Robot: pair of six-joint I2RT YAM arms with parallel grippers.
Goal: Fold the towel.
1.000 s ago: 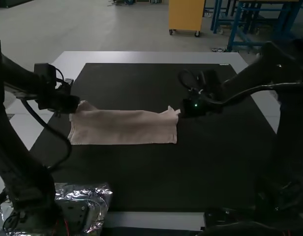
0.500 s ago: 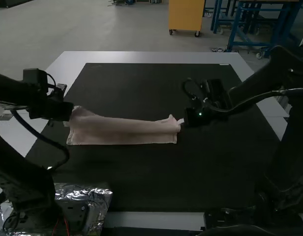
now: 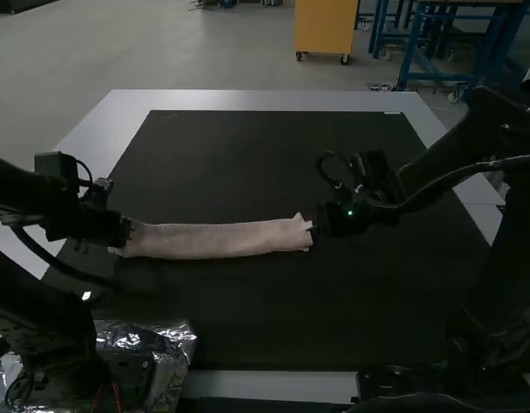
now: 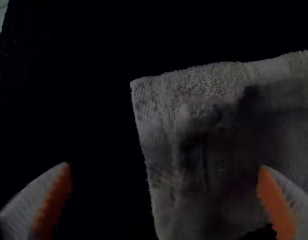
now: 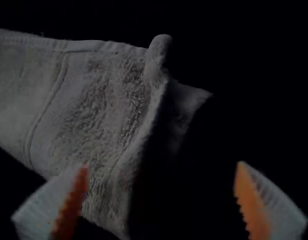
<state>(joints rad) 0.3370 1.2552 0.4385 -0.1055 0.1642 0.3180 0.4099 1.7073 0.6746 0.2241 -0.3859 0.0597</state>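
Note:
The pinkish towel [image 3: 218,240] lies as a long narrow folded strip across the dark mat. My left gripper [image 3: 123,234] is at its left end and my right gripper [image 3: 321,225] just beyond its right end. In the left wrist view, my left gripper [image 4: 164,175] stands open, one finger over the towel [image 4: 194,200] and the other past its end edge. In the right wrist view, my right gripper [image 5: 161,175] is open too, with the end of the towel [image 5: 94,100] beside and partly between its fingers; a small corner sticks out beyond the edge.
The dark mat [image 3: 248,318] covers most of the white table [image 3: 265,101]. Crinkled silver foil [image 3: 175,344] lies by the left arm's base at the near edge.
The towel's far edge has come down toward the near edge, making the strip narrower. The left gripper moved nearer with it; the right moved slightly nearer and both have let go.

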